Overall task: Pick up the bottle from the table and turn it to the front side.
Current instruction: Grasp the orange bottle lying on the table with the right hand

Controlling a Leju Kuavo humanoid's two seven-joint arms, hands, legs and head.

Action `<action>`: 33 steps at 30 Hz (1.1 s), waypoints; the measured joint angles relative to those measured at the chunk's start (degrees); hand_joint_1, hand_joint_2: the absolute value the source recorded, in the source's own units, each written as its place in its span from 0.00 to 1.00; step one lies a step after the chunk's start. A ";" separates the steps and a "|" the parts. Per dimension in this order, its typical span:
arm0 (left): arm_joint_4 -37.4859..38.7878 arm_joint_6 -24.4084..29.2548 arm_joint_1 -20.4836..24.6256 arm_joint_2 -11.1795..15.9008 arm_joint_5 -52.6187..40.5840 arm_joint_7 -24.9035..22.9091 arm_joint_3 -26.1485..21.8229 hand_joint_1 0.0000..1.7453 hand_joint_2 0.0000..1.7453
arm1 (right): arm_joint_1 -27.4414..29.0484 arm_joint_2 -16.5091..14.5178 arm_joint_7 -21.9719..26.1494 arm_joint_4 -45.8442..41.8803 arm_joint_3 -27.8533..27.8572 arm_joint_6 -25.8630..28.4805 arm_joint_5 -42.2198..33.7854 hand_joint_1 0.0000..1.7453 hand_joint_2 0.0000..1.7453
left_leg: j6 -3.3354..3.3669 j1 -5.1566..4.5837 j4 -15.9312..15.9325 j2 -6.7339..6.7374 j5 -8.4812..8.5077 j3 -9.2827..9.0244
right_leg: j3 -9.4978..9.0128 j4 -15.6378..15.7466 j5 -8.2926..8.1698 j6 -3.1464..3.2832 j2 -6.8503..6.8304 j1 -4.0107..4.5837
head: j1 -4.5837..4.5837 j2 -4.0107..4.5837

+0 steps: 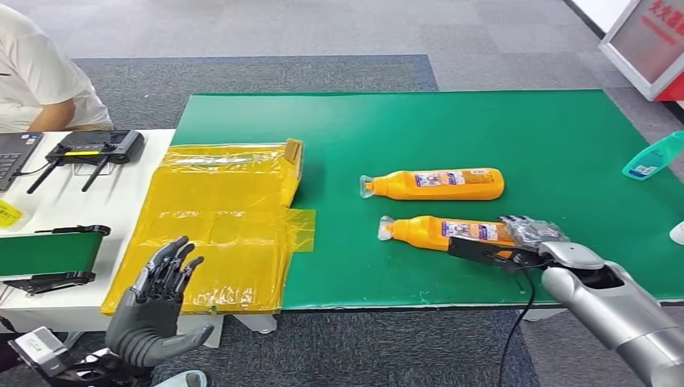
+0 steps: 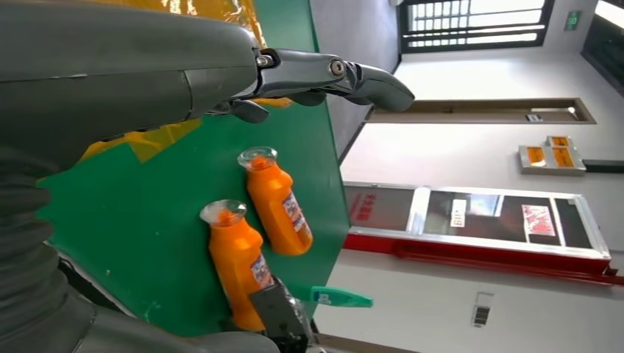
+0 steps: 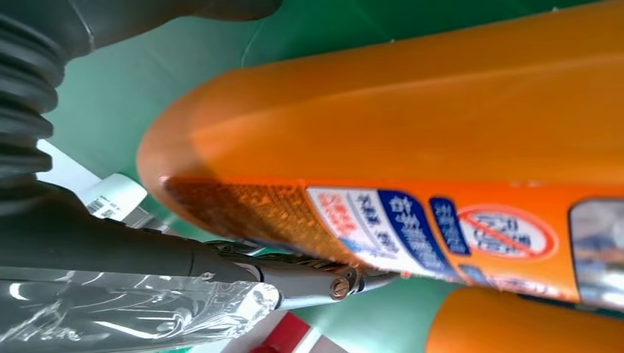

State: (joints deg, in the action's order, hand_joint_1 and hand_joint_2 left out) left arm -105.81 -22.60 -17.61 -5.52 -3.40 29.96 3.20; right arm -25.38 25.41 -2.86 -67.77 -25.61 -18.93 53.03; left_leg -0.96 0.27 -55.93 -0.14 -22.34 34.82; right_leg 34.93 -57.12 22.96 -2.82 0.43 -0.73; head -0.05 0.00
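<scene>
Two orange bottles with clear caps lie on their sides on the green table (image 1: 500, 121), caps pointing left. My right hand (image 1: 520, 240) grips the base end of the near bottle (image 1: 440, 232) (image 2: 237, 261) (image 3: 412, 125): a dark thumb runs along its near side and plastic-wrapped fingers (image 1: 528, 228) lie over its far side. This bottle rests on the table, label facing up. The far bottle (image 1: 440, 184) (image 2: 278, 209) (image 3: 515, 323) lies just behind it, untouched. My left hand (image 1: 157, 298) (image 2: 147, 81) is raised off the table's front left, fingers spread, holding nothing.
A yellow plastic bag (image 1: 218, 218) covers the table's left end. A teal bottle (image 1: 653, 156) (image 2: 338, 297) lies at the right edge. On the white desk to the left are a black antenna device (image 1: 97, 149), a laptop (image 1: 12, 153) and a small green conveyor (image 1: 48, 254); a person (image 1: 36, 72) sits behind.
</scene>
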 joint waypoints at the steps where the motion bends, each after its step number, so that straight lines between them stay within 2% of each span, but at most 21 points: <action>1: 0.09 0.01 0.10 0.04 0.05 -0.02 0.09 0.00 1.00 | -0.09 -0.04 0.04 0.35 -0.30 0.21 -0.12 0.00 1.00 | 0.00 0.00 0.00 0.00 0.00 0.00 | 0.00 0.00 0.00 0.00 0.00 0.00 | 0.00 0.00; 7: 0.63 0.15 0.55 0.35 0.71 -0.41 0.41 0.00 1.00 | -0.72 -0.64 0.15 2.03 -1.75 1.65 -0.42 0.01 1.00 | 0.00 0.00 0.00 0.00 0.00 -0.01 | 0.00 0.00 0.00 0.00 0.00 0.00 | -0.01 0.00; 10: 0.78 0.21 0.60 0.49 0.96 -0.55 0.68 0.00 1.00 | -0.82 -1.06 0.23 2.52 -2.22 2.43 -0.59 0.29 1.00 | 0.00 0.00 0.00 0.00 0.00 -0.01 | 0.00 0.00 0.00 0.00 0.00 0.00 | -0.01 0.00; 14: 0.84 0.31 0.58 0.66 0.97 -0.56 1.08 0.00 1.00 | -0.70 -1.48 0.43 2.92 -2.64 3.66 -0.95 0.87 1.00 | 0.00 0.00 0.00 0.00 0.00 -0.01 | 0.00 0.00 0.00 0.00 0.00 0.00 | -0.01 0.00; 15: 0.84 0.32 0.57 0.70 0.97 -0.56 1.13 0.00 1.00 | -0.64 -1.56 0.49 2.97 -2.69 3.98 -1.03 0.95 1.00 | 0.00 0.00 0.00 0.00 0.00 -0.01 | 0.00 0.00 0.00 0.00 0.00 0.00 | -0.01 0.00; 17: 0.85 0.33 0.54 0.79 0.97 -0.56 1.17 0.00 1.00 | -0.52 -1.64 0.56 3.01 -2.72 4.55 -1.12 1.00 1.00 | 0.00 0.00 0.00 0.00 0.00 -0.01 | 0.00 0.00 0.00 0.00 0.00 0.00 | 0.00 0.00; 27: 0.88 0.50 0.01 1.12 0.98 -0.55 1.17 0.00 1.00 | 0.95 -1.70 1.88 2.42 -2.12 6.57 -2.49 1.00 1.00 | 0.00 0.00 0.00 0.00 0.00 -0.08 | -0.04 0.00 0.00 0.00 0.01 0.01 | -0.01 0.00; 33: 0.86 0.57 -1.06 1.43 1.01 0.53 1.17 0.00 1.00 | 8.02 -1.52 10.01 -4.77 2.31 6.97 -16.69 1.00 1.00 | -0.02 0.01 0.00 -0.01 -0.04 -0.10 | -0.04 0.00 0.03 0.03 0.00 0.01 | -0.02 0.00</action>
State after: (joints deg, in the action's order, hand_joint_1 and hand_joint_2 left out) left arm -104.96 -22.03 -18.67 -4.10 -2.39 30.48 4.37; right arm -17.36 23.89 7.16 -72.54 -23.31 -11.96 36.34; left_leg -0.98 0.28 -55.93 -0.15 -22.38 34.72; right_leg 34.89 -57.11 23.00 -2.79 0.44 -0.72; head -0.08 0.00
